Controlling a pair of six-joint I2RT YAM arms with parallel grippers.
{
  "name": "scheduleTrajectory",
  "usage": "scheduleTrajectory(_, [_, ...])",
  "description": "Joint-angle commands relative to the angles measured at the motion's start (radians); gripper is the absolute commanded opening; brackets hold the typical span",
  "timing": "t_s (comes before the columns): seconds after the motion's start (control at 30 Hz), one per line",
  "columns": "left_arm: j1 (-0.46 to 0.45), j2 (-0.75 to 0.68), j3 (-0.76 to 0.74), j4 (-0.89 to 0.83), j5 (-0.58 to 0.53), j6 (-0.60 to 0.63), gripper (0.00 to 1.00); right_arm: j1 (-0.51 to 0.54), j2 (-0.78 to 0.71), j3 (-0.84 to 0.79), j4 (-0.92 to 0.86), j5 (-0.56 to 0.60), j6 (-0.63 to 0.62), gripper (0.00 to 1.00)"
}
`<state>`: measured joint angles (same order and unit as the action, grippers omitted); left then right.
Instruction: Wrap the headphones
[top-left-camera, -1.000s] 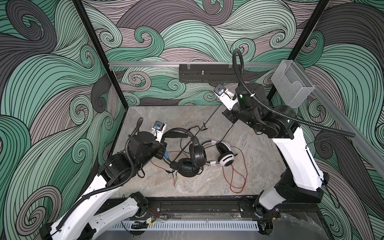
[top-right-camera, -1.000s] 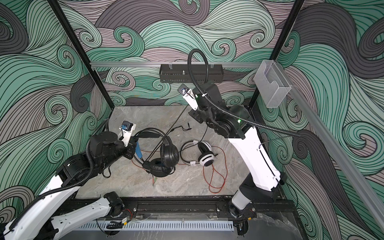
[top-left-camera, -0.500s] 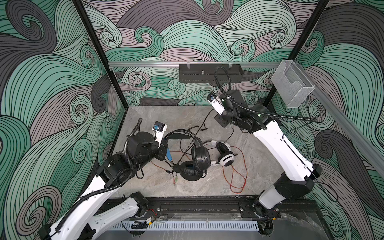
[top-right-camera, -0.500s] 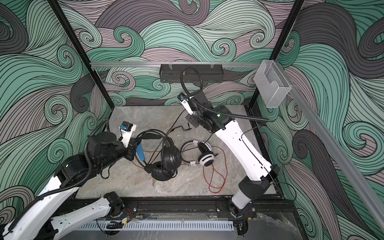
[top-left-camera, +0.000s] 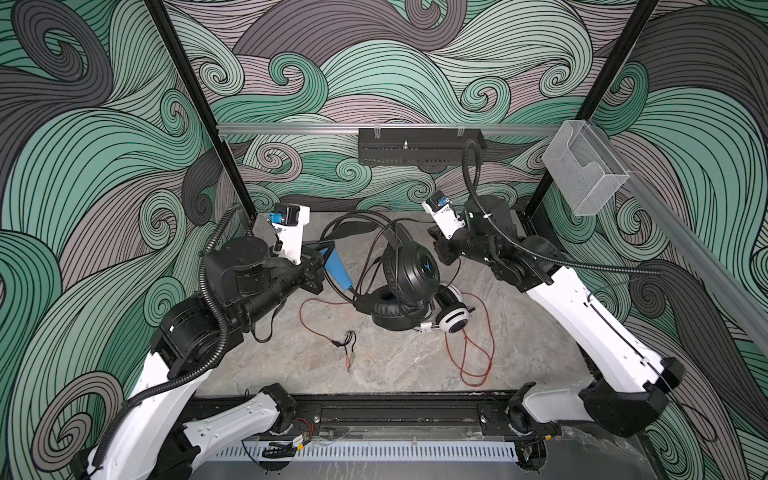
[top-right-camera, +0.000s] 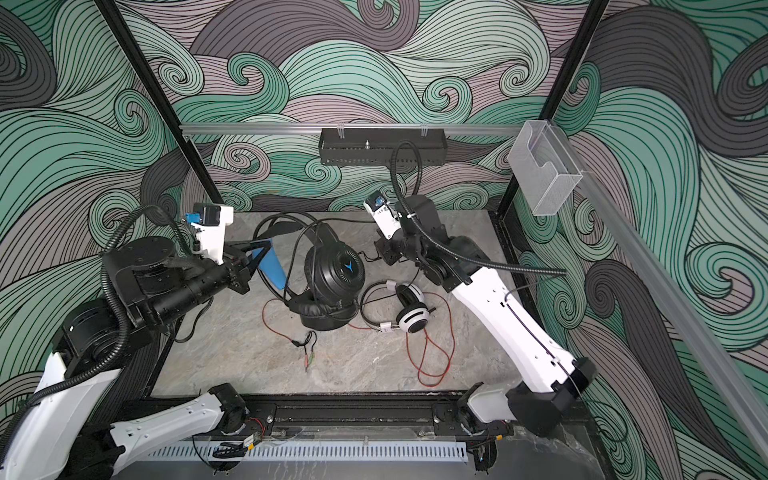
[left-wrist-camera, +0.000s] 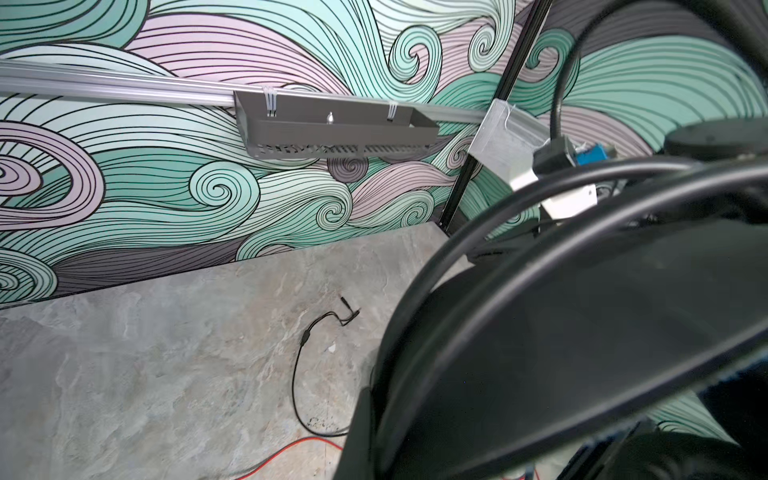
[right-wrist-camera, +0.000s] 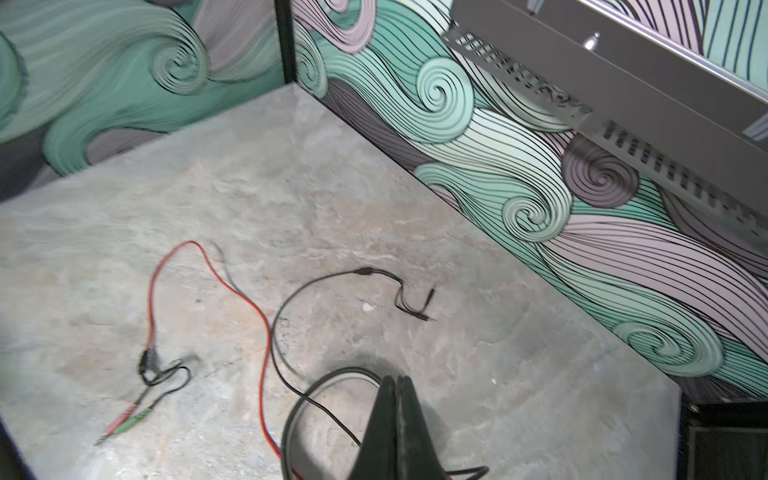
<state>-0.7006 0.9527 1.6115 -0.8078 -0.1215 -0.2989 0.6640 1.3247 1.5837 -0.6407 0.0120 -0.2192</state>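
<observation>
Both top views show us the left gripper (top-left-camera: 323, 254) clamped on the blue-lined band of the black headset (top-left-camera: 409, 270), round padded cups mid-table; beside it the glossy white headset (top-left-camera: 455, 318) trails red cable (right-wrist-camera: 152, 299); the right gripper (right-wrist-camera: 395, 388) has wedge fingers pressed together.

The black headset (top-left-camera: 409, 268) is leaning tilted at centre, blue-lined headband (top-left-camera: 337, 266) raised leftward, black cable (top-left-camera: 360, 214) looping over it; the white headset (top-left-camera: 453, 319) is lying just beside it, red cable (top-left-camera: 473, 383) sprawling loose.
</observation>
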Motion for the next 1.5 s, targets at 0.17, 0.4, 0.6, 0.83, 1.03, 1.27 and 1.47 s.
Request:
scheduleTrajectory(0.17, [0.004, 0.059, 0.134, 0.144, 0.104, -0.169, 0.0, 0.02, -0.093, -0.18, 0.402, -0.291, 0.108, 0.14])
scheduleTrajectory(0.4, [0.004, 0.089, 0.187, 0.177, 0.109, -0.203, 0.0, 0.053, -0.098, -0.279, 0.493, -0.333, 0.19, 0.08])
scheduleTrajectory(0.6, [0.004, 0.093, 0.182, 0.224, 0.082, -0.237, 0.0, 0.109, -0.136, -0.361, 0.549, -0.305, 0.217, 0.07])
scheduleTrajectory(0.83, [0.004, 0.106, 0.185, 0.266, 0.07, -0.271, 0.0, 0.132, -0.181, -0.449, 0.615, -0.293, 0.29, 0.06])
scheduleTrajectory(1.03, [0.006, 0.129, 0.2, 0.303, 0.06, -0.307, 0.0, 0.16, -0.204, -0.522, 0.654, -0.274, 0.336, 0.08])
scheduleTrajectory(1.27, [0.006, 0.139, 0.2, 0.333, 0.068, -0.335, 0.0, 0.161, -0.182, -0.597, 0.784, -0.276, 0.412, 0.15])
scheduleTrajectory(1.47, [0.006, 0.136, 0.201, 0.365, 0.061, -0.353, 0.0, 0.161, -0.172, -0.657, 0.877, -0.304, 0.487, 0.22])
